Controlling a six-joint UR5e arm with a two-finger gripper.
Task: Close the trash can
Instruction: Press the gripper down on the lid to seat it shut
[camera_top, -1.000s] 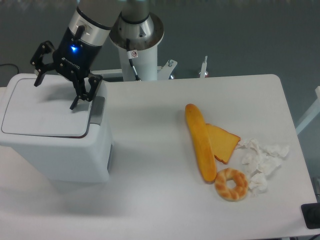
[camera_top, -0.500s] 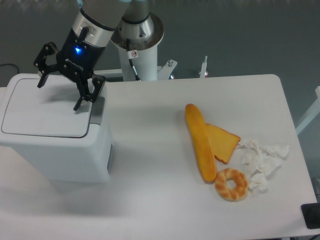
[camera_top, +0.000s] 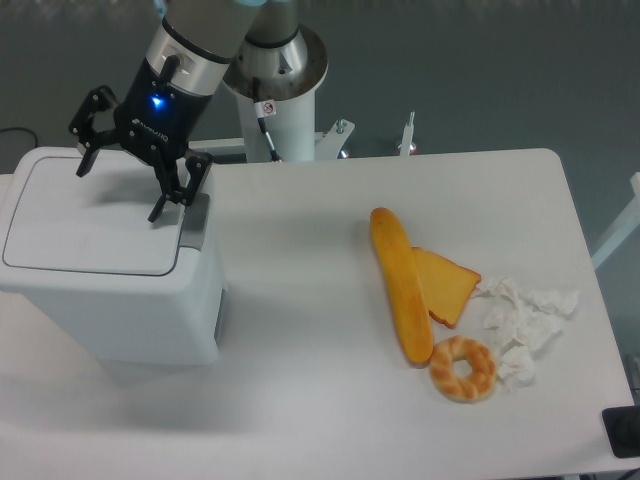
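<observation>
Lid (camera_top: 90, 215) down flat is what shows on the trash can (camera_top: 110, 270), so the big white bin looks shut already. It sits at the left end of the tabletop (camera_top: 320, 400), and it is the biggest thing there.

The tool (camera_top: 118, 185) hangs over the back part of the lid, near the far right corner of the trash can. Its two black fingers are spread wide apart and they pinch nothing. One finger points down at the lid close to the grey latch (camera_top: 195, 222) on the right side of the trash can. I cannot tell if that tip touches the lid or is just above it. The tool is probably up there because pushing down on the lid is how you close it, and open fingers are fine for pushing.

Well away from the trash can, to its right, lie some other things. A long bread roll (camera_top: 400, 285) lies with a slice of toast (camera_top: 445, 285) touching it. A bagel (camera_top: 463, 368) sits just beside the end of the roll. Crumpled tissues (camera_top: 525, 325) lie next to the toast, farther from the trash can.
</observation>
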